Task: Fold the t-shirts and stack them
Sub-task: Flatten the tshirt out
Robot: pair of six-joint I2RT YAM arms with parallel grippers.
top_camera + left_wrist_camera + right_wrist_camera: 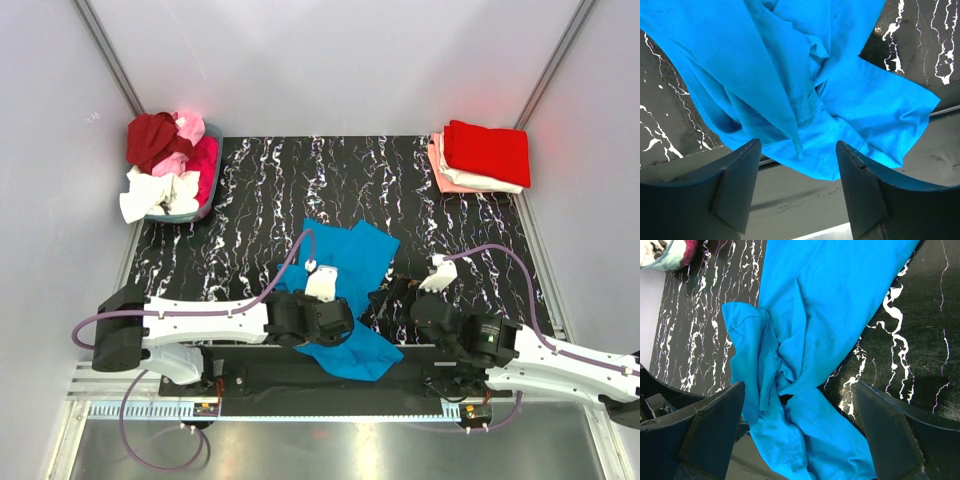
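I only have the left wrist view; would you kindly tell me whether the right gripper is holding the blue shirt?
Observer: No. The right gripper is open over the crumpled blue shirt, gripping nothing.
Operator: Thank you. Are any shirts folded yet?
Observer: Yes, a folded stack sits at the far right, a red one on top.
Operator: And where are the rest?
Observer: Heaped in a basket at the far left: red, pink and white.
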